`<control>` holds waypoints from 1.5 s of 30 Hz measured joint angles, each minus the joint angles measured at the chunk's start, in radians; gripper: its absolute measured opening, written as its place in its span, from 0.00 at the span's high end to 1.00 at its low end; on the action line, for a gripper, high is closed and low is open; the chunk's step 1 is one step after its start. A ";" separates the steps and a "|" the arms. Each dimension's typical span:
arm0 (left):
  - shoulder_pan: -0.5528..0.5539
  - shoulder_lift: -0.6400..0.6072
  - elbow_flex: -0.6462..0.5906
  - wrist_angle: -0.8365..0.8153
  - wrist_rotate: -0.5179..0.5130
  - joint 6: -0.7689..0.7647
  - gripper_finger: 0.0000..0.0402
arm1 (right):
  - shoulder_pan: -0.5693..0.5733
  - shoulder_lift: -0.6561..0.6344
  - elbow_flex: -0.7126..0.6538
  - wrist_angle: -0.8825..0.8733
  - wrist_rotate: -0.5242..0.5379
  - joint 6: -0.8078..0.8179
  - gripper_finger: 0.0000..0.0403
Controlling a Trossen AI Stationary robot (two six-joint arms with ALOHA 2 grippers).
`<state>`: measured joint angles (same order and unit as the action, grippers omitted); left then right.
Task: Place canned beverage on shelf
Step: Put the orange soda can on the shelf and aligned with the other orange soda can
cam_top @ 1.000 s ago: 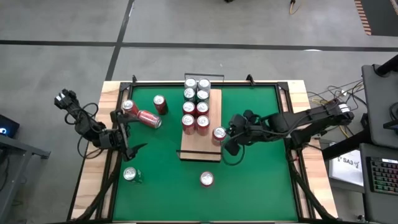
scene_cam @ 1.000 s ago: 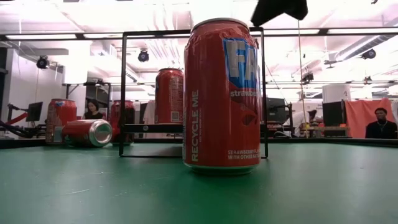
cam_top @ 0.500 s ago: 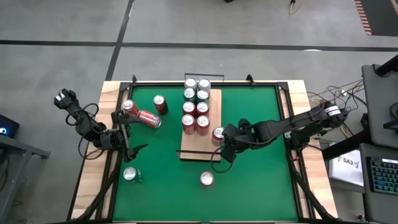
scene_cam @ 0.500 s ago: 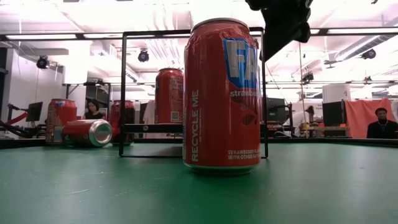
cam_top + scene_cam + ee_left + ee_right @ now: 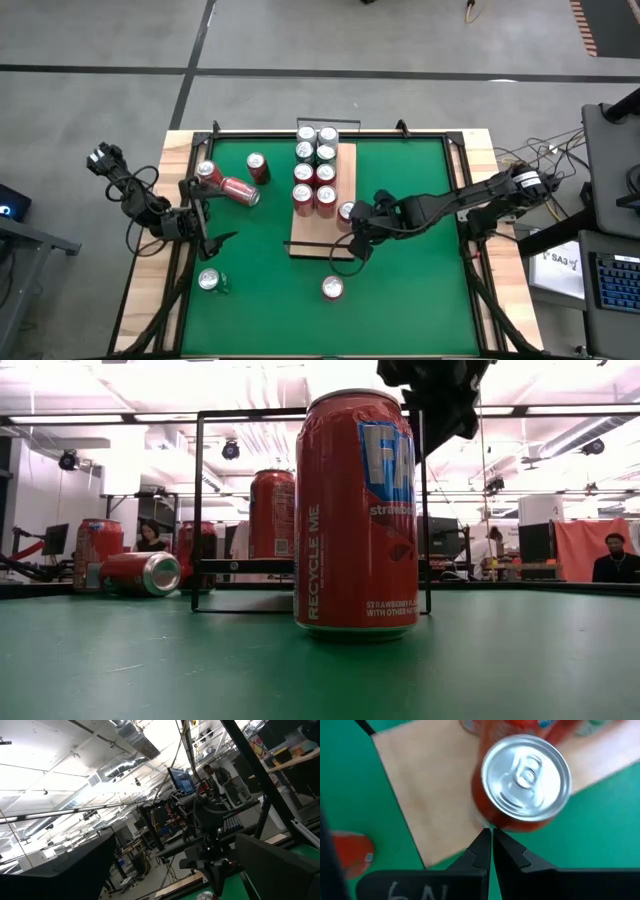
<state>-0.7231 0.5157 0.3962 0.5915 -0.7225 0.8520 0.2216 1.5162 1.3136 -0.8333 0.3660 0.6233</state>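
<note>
Green mat (image 5: 400,290) fills tabletop from above; we see shelf (image 5: 322,245) at centre, eight cans on far half. Right gripper (image 5: 357,238) sits at shelf's right edge, red can (image 5: 346,212) just beside it. Left gripper (image 5: 212,240) waits at left edge, fingers spread, holding nothing. Low view: we get big red can up front. Right wrist: fingers (image 5: 480,849) pressed together, empty, tips by can (image 5: 525,780) straddling board edge.

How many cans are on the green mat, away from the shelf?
5. Far left: two upright cans and a lying can. Near left: one can. Before the shelf: one can. Another can stands at the shelf's edge.
</note>
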 joint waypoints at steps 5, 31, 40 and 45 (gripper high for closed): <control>0.000 0.000 0.000 0.000 0.000 0.000 0.02 | 0.000 -0.003 0.000 0.060 -0.001 -0.046 0.98; 0.000 -0.001 0.000 0.000 -0.001 0.004 0.02 | -0.131 -0.023 0.025 0.144 0.018 -0.258 0.98; 0.000 -0.001 0.000 0.000 -0.001 0.004 0.02 | -0.131 0.011 0.017 0.146 0.025 -0.239 0.98; 0.000 -0.001 0.000 0.000 -0.001 0.004 0.02 | -0.131 0.014 0.017 0.145 0.033 -0.195 0.98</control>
<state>-0.7235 0.5148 0.3962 0.5911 -0.7231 0.8562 0.0910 1.5303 1.3308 -0.6884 0.3991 0.4282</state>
